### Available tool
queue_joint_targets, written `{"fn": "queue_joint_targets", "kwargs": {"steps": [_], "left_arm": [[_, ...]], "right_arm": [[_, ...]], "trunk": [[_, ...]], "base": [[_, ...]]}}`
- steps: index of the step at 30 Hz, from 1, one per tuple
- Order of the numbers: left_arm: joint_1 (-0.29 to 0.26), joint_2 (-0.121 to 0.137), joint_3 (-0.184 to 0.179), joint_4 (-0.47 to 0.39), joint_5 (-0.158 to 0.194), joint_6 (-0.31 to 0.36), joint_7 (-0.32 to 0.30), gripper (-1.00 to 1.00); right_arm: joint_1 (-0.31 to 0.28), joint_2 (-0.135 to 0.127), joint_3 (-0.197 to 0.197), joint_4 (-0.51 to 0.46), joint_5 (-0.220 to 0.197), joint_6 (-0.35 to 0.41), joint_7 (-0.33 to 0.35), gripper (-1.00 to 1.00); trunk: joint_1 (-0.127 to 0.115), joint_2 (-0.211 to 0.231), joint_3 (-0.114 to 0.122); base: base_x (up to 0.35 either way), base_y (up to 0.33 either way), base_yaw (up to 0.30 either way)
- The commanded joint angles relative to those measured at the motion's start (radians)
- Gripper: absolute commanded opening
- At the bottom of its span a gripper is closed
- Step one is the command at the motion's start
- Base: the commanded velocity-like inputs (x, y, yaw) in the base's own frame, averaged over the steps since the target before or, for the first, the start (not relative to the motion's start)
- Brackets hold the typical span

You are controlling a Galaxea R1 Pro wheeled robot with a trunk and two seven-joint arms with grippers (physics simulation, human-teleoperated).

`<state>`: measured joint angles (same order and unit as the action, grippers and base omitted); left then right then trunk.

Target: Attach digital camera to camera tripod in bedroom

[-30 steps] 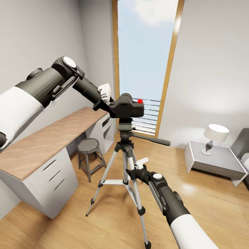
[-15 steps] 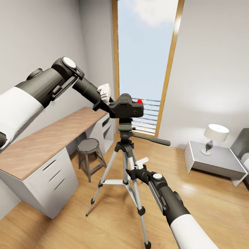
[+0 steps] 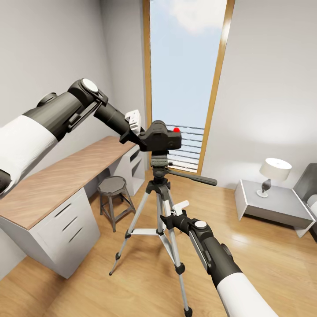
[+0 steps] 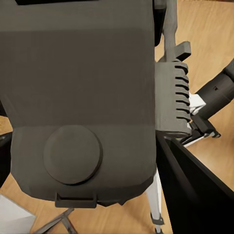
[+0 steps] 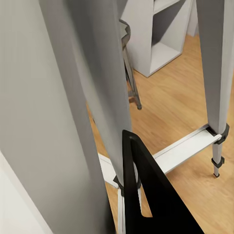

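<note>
Digital camera [image 3: 162, 136] sits clamped between the left gripper's [image 3: 141, 134] jaws, resting atop the camera tripod [image 3: 159, 207] head; release remains. Right gripper [image 3: 169, 220] jaws grip a leg.

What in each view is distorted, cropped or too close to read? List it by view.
Head view: wide-angle bend tilts the window frame. Left wrist view: the digital camera looms too near, cropped. Right wrist view: the camera tripod legs loom huge, edges cut off.

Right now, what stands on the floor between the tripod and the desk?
In the head view, a short grey stool stands between the camera tripod and the desk.
</note>
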<state>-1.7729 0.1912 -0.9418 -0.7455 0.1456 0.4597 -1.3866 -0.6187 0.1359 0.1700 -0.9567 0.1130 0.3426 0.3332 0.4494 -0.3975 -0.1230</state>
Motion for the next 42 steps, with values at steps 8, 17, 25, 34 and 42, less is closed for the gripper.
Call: {"fn": "queue_joint_targets", "kwargs": {"steps": [8,17,25,34,42], "left_arm": [[-0.001,-0.002,-0.006,-0.003,0.009,0.008,0.004,-1.0],[0.011,0.01,0.004,-0.013,0.003,0.016,-0.004,-1.0],[0.013,0.009,0.034,-0.022,0.016,0.018,-0.012,-1.0],[0.009,0.013,0.035,-0.051,0.018,0.028,-0.003,-1.0],[0.009,0.014,0.036,-0.055,0.018,0.03,-0.002,-1.0]], "right_arm": [[-0.001,0.001,-0.001,-0.002,0.007,0.004,0.006,-1.0],[0.0,0.0,-0.001,-0.001,0.024,-0.003,0.004,-1.0],[-0.001,0.002,-0.001,-0.001,0.02,-0.002,0.007,-1.0],[-0.001,-0.002,-0.001,-0.001,0.018,-0.002,0.006,-1.0],[-0.001,-0.002,-0.001,-0.001,0.017,-0.002,0.006,-1.0]], "trunk": [[0.001,-0.003,-0.002],[0.001,-0.003,-0.002],[0.001,-0.003,-0.002],[0.001,-0.003,-0.002],[0.001,-0.003,-0.002]], "base": [[0.0,0.0,0.0],[0.0,0.0,0.0],[0.0,0.0,0.0],[0.0,0.0,0.0],[0.0,0.0,0.0]]}}
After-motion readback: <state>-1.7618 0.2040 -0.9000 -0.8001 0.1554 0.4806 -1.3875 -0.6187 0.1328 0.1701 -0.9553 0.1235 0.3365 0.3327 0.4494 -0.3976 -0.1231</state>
